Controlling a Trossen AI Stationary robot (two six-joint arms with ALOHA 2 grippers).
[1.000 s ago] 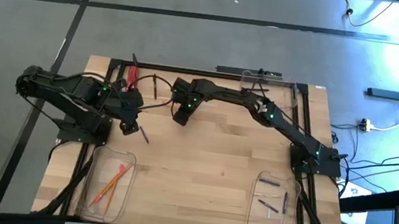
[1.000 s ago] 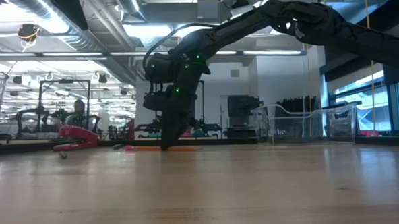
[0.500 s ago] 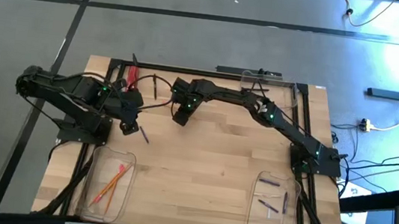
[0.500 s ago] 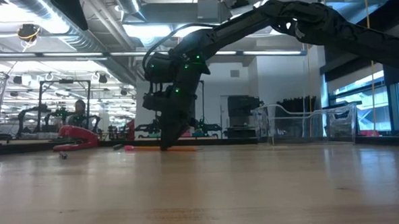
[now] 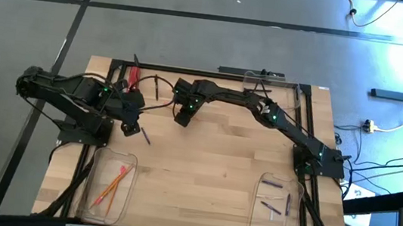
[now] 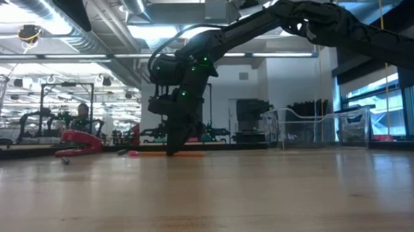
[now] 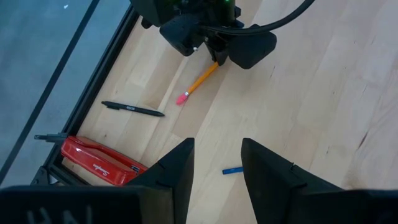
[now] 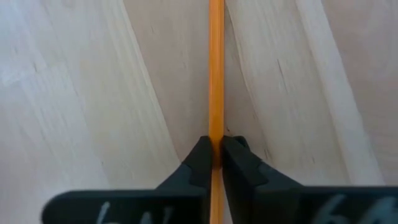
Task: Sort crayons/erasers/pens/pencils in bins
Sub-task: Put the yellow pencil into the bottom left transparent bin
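An orange pencil (image 7: 200,79) with a pink end (image 7: 182,98) lies on the wooden table near its far side. My right gripper (image 8: 216,152) stands over it, shut on its shaft. My left gripper (image 7: 217,144) hangs open above the table at the left, with nothing between its fingers. A black pen (image 7: 132,109) lies flat near the table's far left edge. A short blue stick (image 7: 233,170) lies below my left gripper. The near left bin (image 5: 91,199) holds pencils, and the near right bin (image 5: 256,218) holds short dark sticks. My right gripper pinches the pencil's shaft (image 8: 216,124) between its two fingers, on the part away from the pink end. The fingers come steeply from above and lie across the pencil. The pencil (image 6: 188,154) lies level on the table.
A red stapler-like thing (image 7: 99,160) sits at the table's far left corner. A third clear bin (image 5: 273,87) stands at the far right. Bare wood lies in the table's middle, between the two near bins. In the low view, a person sits far off in the room.
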